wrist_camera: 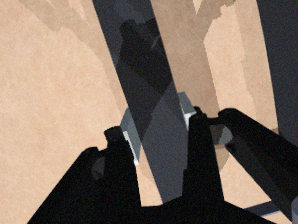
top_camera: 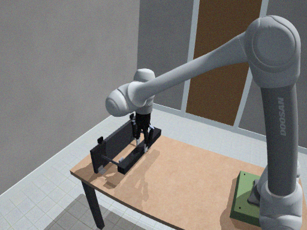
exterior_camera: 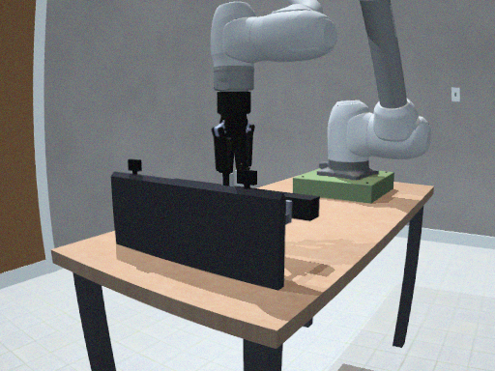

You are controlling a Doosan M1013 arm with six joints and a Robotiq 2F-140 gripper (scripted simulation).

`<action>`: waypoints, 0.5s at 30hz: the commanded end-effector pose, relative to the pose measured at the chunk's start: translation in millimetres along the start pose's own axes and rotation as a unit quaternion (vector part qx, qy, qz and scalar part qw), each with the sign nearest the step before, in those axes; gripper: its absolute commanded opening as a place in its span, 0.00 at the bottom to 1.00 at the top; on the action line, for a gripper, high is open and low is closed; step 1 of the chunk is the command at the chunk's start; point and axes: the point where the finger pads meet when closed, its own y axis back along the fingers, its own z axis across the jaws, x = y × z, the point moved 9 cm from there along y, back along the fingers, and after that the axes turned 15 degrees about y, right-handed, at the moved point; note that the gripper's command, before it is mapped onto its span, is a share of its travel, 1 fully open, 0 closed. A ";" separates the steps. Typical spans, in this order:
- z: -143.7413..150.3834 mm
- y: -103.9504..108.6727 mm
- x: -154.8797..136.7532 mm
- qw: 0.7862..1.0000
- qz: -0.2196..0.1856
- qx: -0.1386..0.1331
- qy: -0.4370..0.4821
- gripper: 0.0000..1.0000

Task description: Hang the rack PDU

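Observation:
The rack PDU [top_camera: 139, 151] is a long black bar, held above the table beside a black upright panel [top_camera: 115, 144]. My gripper [top_camera: 141, 145] comes straight down and is shut on the PDU near its middle. In the exterior view the PDU's end [exterior_camera: 305, 207] sticks out past the panel [exterior_camera: 198, 227], about level with the panel's top edge. Two black keyhole plates [exterior_camera: 134, 165] [exterior_camera: 248, 177] stand up from that top edge. In the wrist view my fingers clamp the dark bar [wrist_camera: 143, 76] from both sides. I cannot tell whether the buttons sit in the slots.
The panel stands near the table's left edge [top_camera: 90, 179]. The arm's green base plate [top_camera: 246, 197] is at the right end of the wooden table. The arm reaches across above the table top.

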 end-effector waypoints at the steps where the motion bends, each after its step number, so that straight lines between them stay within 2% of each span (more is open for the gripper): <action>1: 1.9 0.2 -0.5 1.000 0.000 0.000 0.000 0.00; 15: 7.9 0.2 -2.1 1.000 0.000 0.000 0.000 0.00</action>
